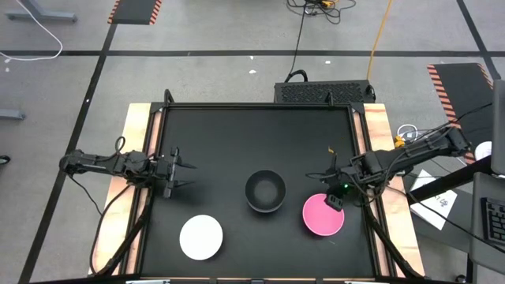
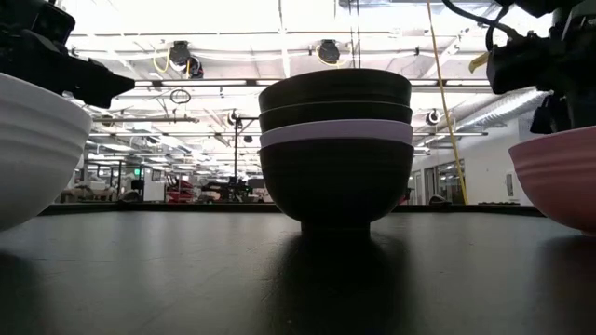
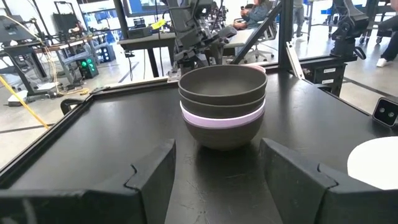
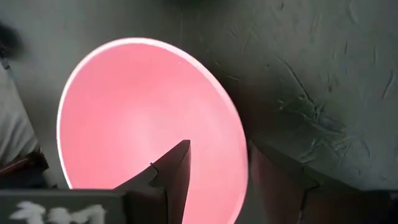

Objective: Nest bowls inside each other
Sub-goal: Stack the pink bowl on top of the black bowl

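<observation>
We have a stack of four nested bowls (image 1: pixel 264 191) sitting mid-table on the black tabletop (image 1: pixel 237 134). In the low and left wrist views the order from the bottom reads black, lavender, black, black; the lavender bowl (image 2: pixel 336 134) shows only as a rim band between the dark ones. The stack stands upright.

The white bowl (image 1: pixel 200 237) sits alone near the front edge, left of the stack and well apart from it. The pink bowl (image 1: pixel 323 215) sits alone to the right of the stack, near it but not touching.

The right gripper (image 1: pixel 336 197) is over the far edge of the pink bowl. In the right wrist view one finger (image 4: pixel 171 171) is inside the rim and the other sits outside the wall, so the jaws are apart and straddle the rim. We cannot tell from the pictures whether they are pressing on the wall, and the bowl sits on the table in the low view.

The left gripper (image 1: pixel 181 173) is at the left side of the table, level with the stack and well apart from it, pointing at it. Its jaws are apart with nothing between them; the left wrist view shows the stack framed between the two fingers (image 3: pixel 152 174), farther off.
</observation>
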